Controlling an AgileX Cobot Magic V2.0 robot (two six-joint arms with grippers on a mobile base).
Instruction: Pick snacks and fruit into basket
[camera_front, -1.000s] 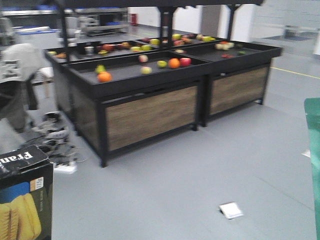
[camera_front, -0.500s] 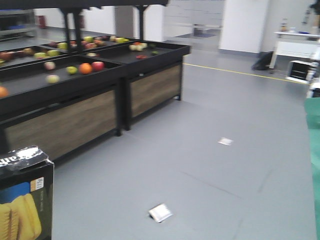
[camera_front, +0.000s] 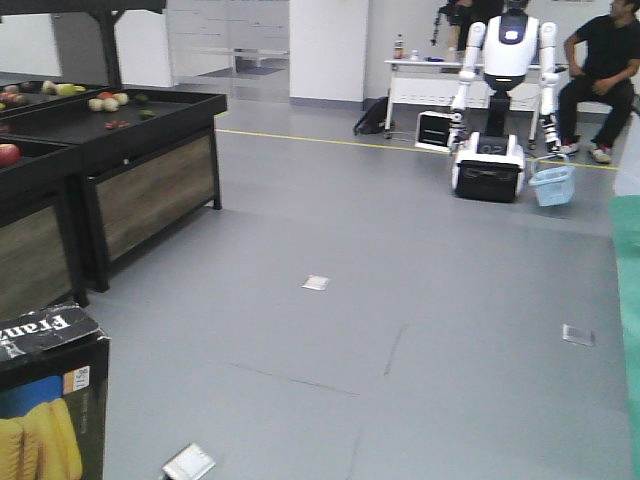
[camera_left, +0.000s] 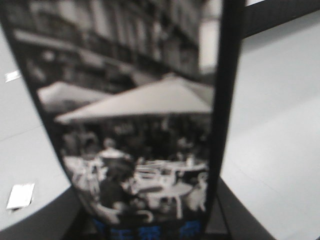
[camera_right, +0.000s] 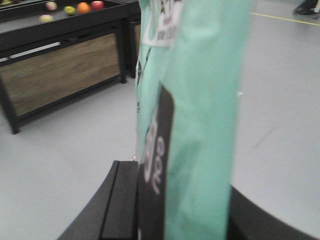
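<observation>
Transport step, by my reading. Left fingers (camera_left: 239, 216) are clamped on the black cardboard Fran box (camera_front: 48, 400), which stands between them. Right fingers (camera_right: 120, 200) are clamped on the teal pouch with black label (camera_right: 202, 115). The pale blue plastic basket (camera_front: 553, 186) is far ahead. Next: approach it, lower both items in, release.

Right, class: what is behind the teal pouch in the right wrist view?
A fruit stand with apples and an orange, plus grey floor. The pouch hides the rest.

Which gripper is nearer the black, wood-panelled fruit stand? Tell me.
Left. Left gripper, gripping the black cardboard Fran box, sits toward the fruit stand; right gripper, gripping the teal pouch, is opposite.
</observation>
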